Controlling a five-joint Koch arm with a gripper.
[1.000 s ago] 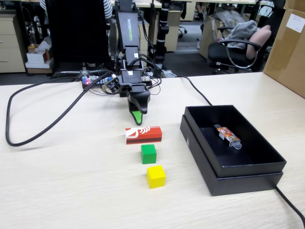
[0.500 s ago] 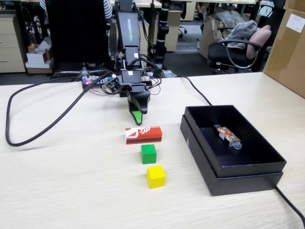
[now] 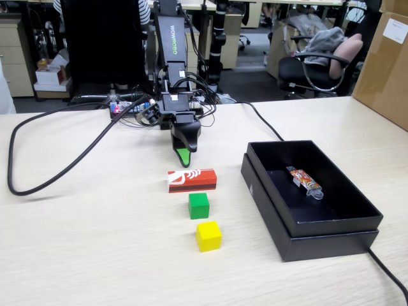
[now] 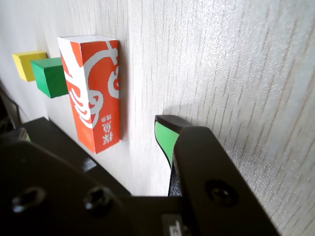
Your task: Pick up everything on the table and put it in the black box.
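The red packet [image 3: 192,180] with a white end lies on the table [image 3: 95,242], just in front of my gripper [image 3: 186,154]. A green cube [image 3: 199,205] and a yellow cube [image 3: 208,236] sit in a row nearer the camera. The black box [image 3: 280,217] stands to the right. In the wrist view the packet [image 4: 93,93] lies beyond my gripper [image 4: 93,135], left of its green-padded fingertip, with the green cube [image 4: 49,77] and yellow cube [image 4: 27,64] behind it. One green-padded fingertip [image 4: 165,137] hovers over bare table. The jaws stand apart and hold nothing.
An orange patterned wrapped stick [image 3: 305,182] lies inside the box. A thick black cable [image 3: 38,185] loops across the left of the table. A brown carton [image 3: 389,57] stands at the far right. Another cable [image 3: 389,274] runs past the box's near corner.
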